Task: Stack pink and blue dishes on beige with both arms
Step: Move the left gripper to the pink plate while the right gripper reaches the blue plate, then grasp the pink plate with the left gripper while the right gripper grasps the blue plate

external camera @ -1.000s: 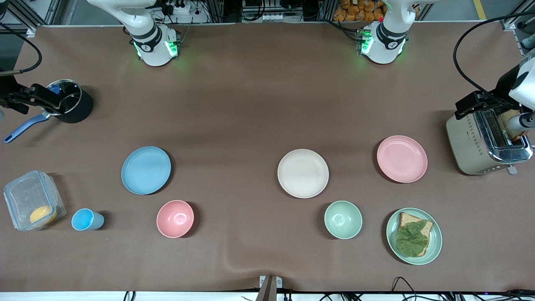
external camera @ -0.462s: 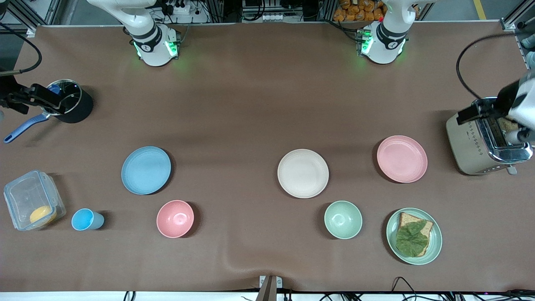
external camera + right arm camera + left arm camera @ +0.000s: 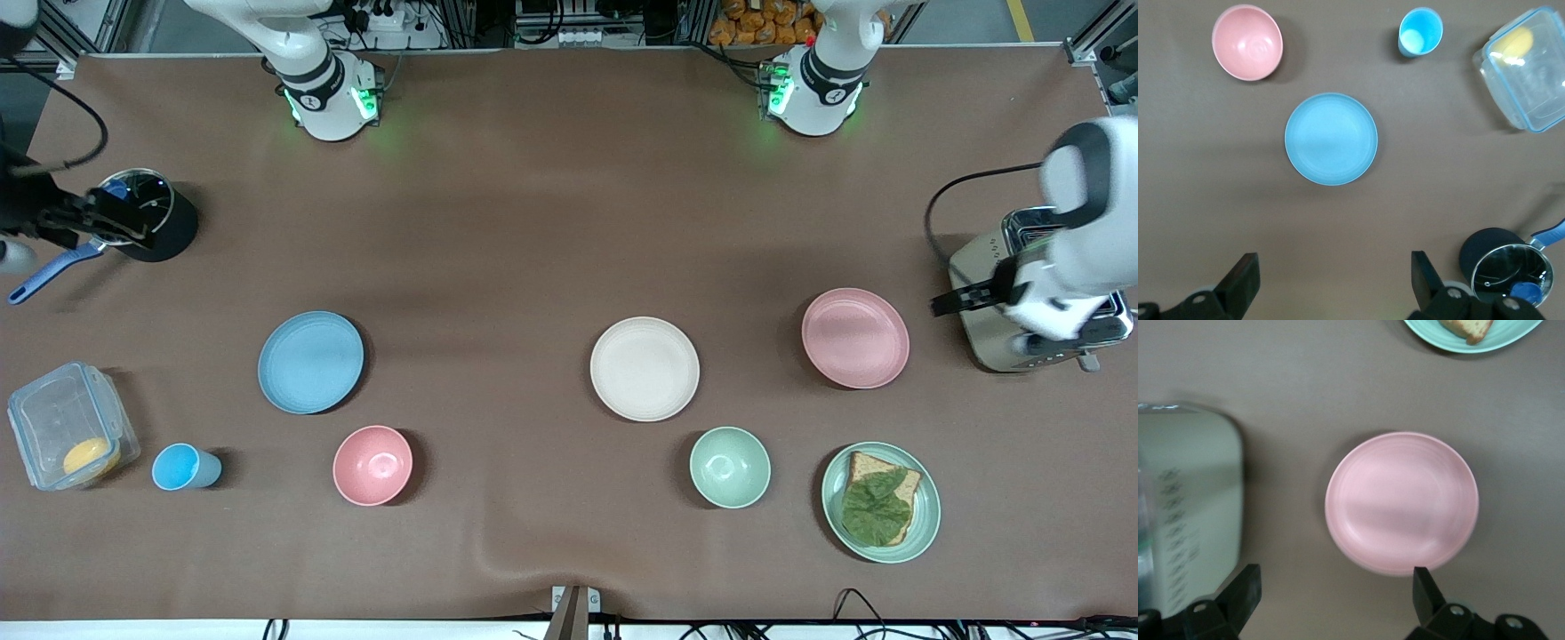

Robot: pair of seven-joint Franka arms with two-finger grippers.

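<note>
The pale pink plate [image 3: 855, 338] [image 3: 1401, 503] lies flat toward the left arm's end of the table, beside the toaster. The cream-beige plate [image 3: 645, 368] sits near the table's middle. Toward the right arm's end lies the light blue plate [image 3: 310, 362] [image 3: 1331, 139]. My left gripper [image 3: 978, 298] [image 3: 1335, 597] hangs open and empty over the toaster's edge, close to the pink plate's rim. My right gripper [image 3: 107, 222] [image 3: 1335, 280] is open and empty beside the black pot, well apart from the blue plate.
A toaster [image 3: 1036, 302] [image 3: 1188, 513] stands at the left arm's end. A black pot [image 3: 147, 227] [image 3: 1501, 267] stands at the right arm's end. A pink bowl [image 3: 372, 465], blue cup [image 3: 182, 467], clear container [image 3: 71, 425], green bowl [image 3: 730, 467] and green plate with bread [image 3: 880, 502] lie nearer the front camera.
The left arm has swung away from the toaster slot, bringing its gripper down toward the pink plate. The right arm has shifted slightly near the pot. No plate has moved.
</note>
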